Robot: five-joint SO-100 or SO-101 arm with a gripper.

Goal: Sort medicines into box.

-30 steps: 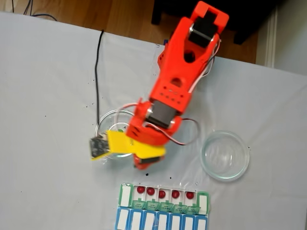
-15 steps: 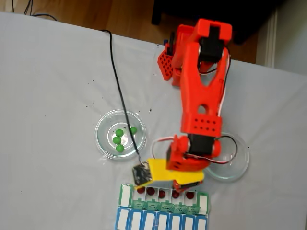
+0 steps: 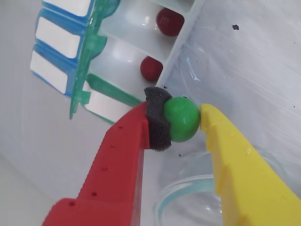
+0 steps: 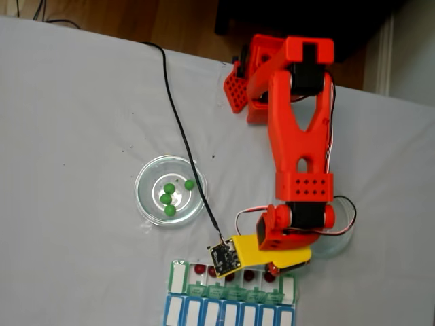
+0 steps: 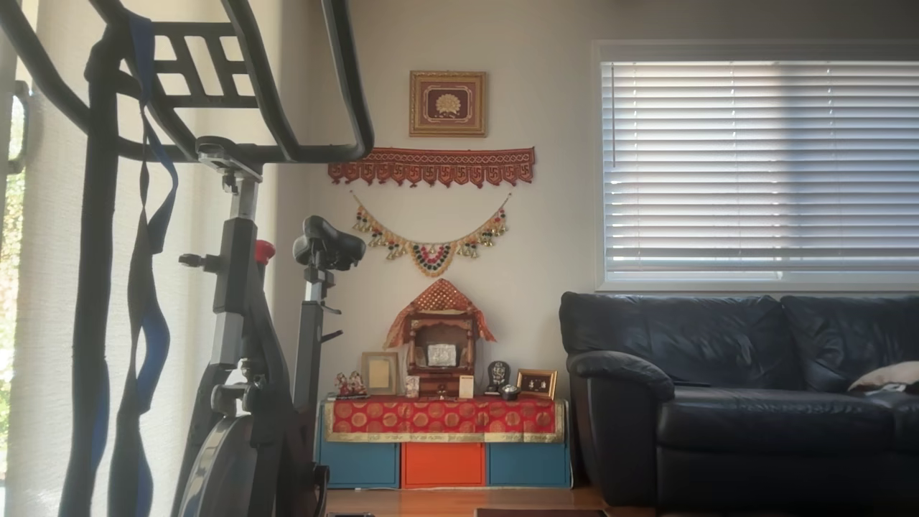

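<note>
We count four bright green round balls (image 4: 169, 197) in the left round clear glass dish (image 4: 145, 175) | right glass dish (image 4: 346, 231) partly hidden by arm | green-lidded white pill organiser (image 4: 177, 277): red balls (image 3: 151, 68) in compartments | red-and-yellow gripper (image 3: 181, 120) clamps a fifth green ball (image 3: 182, 118) above the organiser's edge.

A faint "m" mark stands on the upper dark red ball (image 3: 170, 21) in the wrist view (pale and partly cut off). The pill organiser's green flap lids (image 4: 234, 293) carry lettering too small to read.
</note>
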